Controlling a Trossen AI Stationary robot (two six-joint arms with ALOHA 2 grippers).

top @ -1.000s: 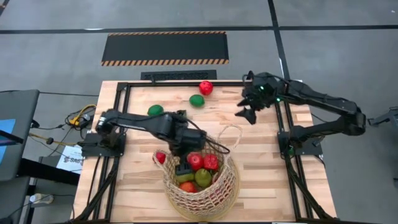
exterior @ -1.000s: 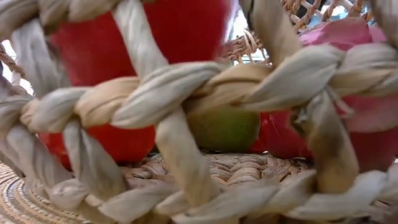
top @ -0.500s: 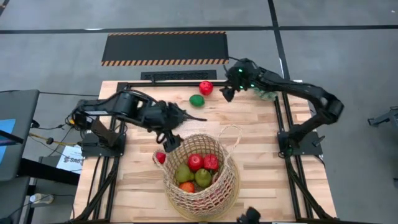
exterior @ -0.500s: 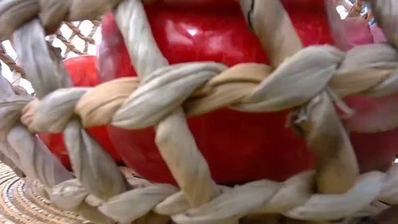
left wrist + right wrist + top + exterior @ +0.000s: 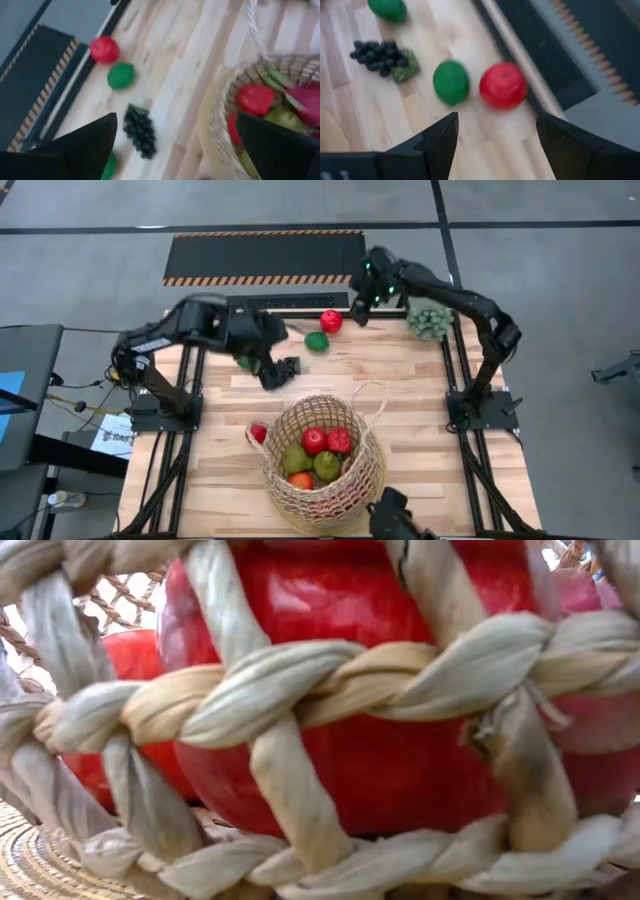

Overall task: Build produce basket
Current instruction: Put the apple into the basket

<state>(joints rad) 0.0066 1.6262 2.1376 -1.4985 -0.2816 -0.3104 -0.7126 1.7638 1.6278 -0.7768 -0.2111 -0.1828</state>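
The tan wicker basket [image 5: 325, 480] stands near the table's near edge, holding red and green fruit [image 5: 313, 440]. In the low view a red apple [image 5: 350, 740] rests against the basket's weave [image 5: 290, 690]. A dark grape bunch [image 5: 140, 131], a red fruit [image 5: 331, 321] and green limes [image 5: 317, 341] lie on the far half of the table. Another red fruit [image 5: 259, 432] lies against the basket's left side. My left gripper [image 5: 277, 370] hovers open between basket and limes, above the grapes [image 5: 380, 57]. My right gripper [image 5: 358, 315] is open just right of the red fruit [image 5: 503, 85].
A pale green spiky ball [image 5: 429, 319] sits at the table's far right corner. A third green fruit [image 5: 247, 361] lies partly under my left arm. A dark object [image 5: 395, 515] shows at the near edge beside the basket. Bare wood lies right of the basket.
My left gripper has risen out of the basket and swung toward the far edge, now over the grapes. In the low view a red apple has settled against the basket's near wall. My right gripper has travelled toward the far edge and a little left, toward the red fruit.
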